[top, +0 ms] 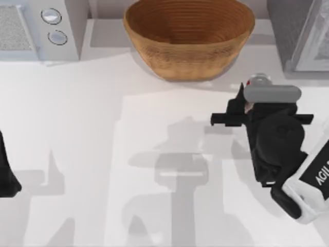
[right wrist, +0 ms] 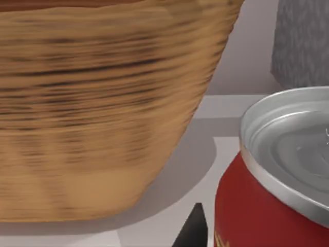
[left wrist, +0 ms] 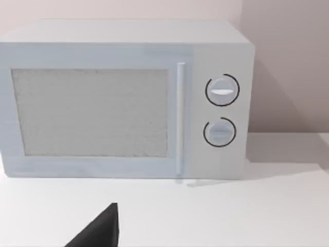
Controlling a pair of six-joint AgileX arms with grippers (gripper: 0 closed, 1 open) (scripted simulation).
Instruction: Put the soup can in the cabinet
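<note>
The right gripper [top: 245, 103], finger state hidden, hovers at the frame's right over the soup can [top: 257, 81], beside the woven bowl [top: 189, 38], seemingly to grasp it.

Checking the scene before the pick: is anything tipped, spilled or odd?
Nothing stands out. The soup can stands upright beside the woven bowl, under the right gripper. The microwave is closed; the left arm is parked at the left edge.

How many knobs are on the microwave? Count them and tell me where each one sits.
2. On the microwave front panel, beside the door handle: the upper knob and the lower knob directly beneath it. Both appear again from above at the table's rear left.
</note>
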